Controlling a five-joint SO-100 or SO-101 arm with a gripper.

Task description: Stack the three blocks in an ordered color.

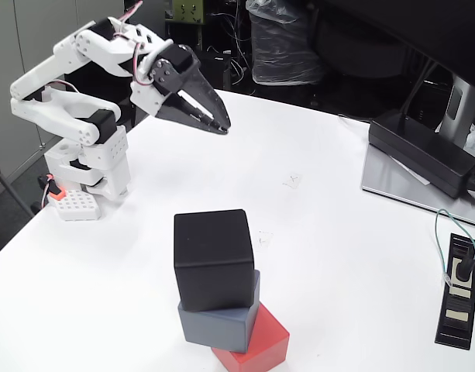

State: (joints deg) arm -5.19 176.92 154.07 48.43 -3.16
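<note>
You are looking at a white tabletop point(338, 201) where the black cube point(212, 258) is sitting on the blue-grey cube point(219, 322), over the red cube point(256, 349); this stack is lying well apart from, below-right of, your gripper point(224, 126), whose fingers point(210, 99) are pinching together, holding nothing.

Bright even overhead light, soft shadows, slightly soft focus.

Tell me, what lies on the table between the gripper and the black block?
Nothing: in the fixed view, the white table is bare between the gripper and the black block.
</note>
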